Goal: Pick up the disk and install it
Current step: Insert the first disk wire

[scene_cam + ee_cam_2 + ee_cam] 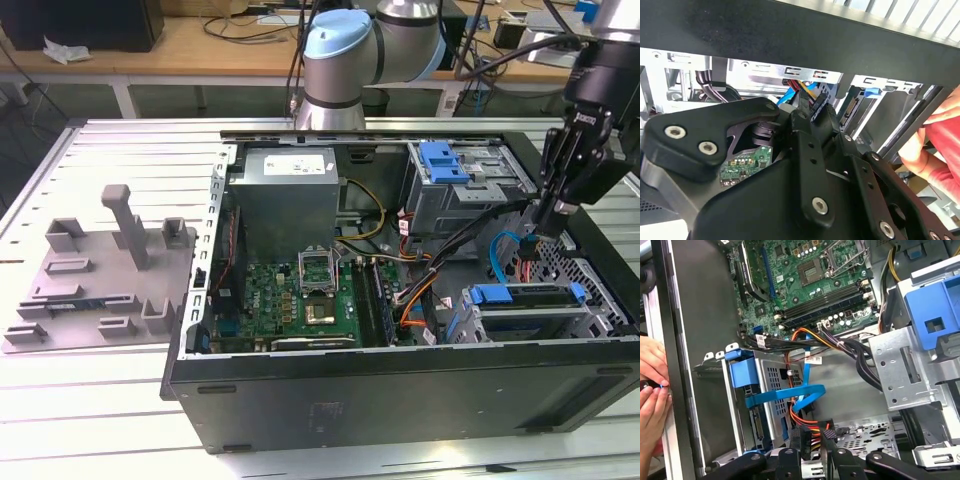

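The disk (528, 297), silver with a blue carrier frame, sits slid into the lower drive bay at the case's front corner on the exterior view's right. In the first wrist view the disk (756, 421) shows its connector end, with its blue carrier handle (743, 376) at the edge. My gripper (543, 222) hangs inside the case just above and behind that bay. It is shut on a black cable connector (801, 439) with red, orange and yellow wires, a short way from the disk's end. In the second wrist view the gripper (807, 109) pinches the same connector (816, 106).
A person's hands (652, 390) hold a small dark thing beyond the case's outer wall beside the bay. A blue flat cable (790, 395) loops in front of the disk. The grey drive cage with a blue latch (445, 160), motherboard (300, 295) and power supply (288, 190) crowd the case. A grey fixture plate (100, 270) lies outside.
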`<state>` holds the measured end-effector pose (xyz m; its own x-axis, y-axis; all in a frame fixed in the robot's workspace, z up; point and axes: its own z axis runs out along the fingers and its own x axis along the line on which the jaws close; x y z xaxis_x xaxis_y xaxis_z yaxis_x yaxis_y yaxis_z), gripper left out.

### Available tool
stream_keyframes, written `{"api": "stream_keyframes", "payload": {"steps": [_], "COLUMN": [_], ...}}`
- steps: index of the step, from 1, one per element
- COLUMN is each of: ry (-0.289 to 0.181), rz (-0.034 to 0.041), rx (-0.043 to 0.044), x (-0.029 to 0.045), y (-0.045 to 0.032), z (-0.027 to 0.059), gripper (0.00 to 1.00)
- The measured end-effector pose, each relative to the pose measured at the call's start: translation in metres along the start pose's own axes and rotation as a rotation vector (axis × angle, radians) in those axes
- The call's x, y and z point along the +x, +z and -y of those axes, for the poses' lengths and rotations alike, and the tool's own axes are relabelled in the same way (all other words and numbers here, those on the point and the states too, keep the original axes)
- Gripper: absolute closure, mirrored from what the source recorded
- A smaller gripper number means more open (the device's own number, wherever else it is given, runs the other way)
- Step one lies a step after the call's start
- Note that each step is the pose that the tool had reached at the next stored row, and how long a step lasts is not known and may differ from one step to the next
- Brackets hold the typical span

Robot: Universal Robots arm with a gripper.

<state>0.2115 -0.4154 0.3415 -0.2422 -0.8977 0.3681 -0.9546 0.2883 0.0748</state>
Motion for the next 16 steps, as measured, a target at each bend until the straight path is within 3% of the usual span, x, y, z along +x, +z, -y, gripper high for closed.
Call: {"api": "stream_keyframes", "payload": {"steps": [5,15,16], "ry": [-0.001,0.000,0.000], "rz": [0.0033,0.0034,0.0034], "rx": [-0.0008,-0.0009,-0.0009], "x": [0.0040,0.0038,0.0038], "y": [0.0020,0.0034,0.0035], "z": [0.0014,0.0011,0.0011], "gripper": [0.70,0.72,0.83]}}
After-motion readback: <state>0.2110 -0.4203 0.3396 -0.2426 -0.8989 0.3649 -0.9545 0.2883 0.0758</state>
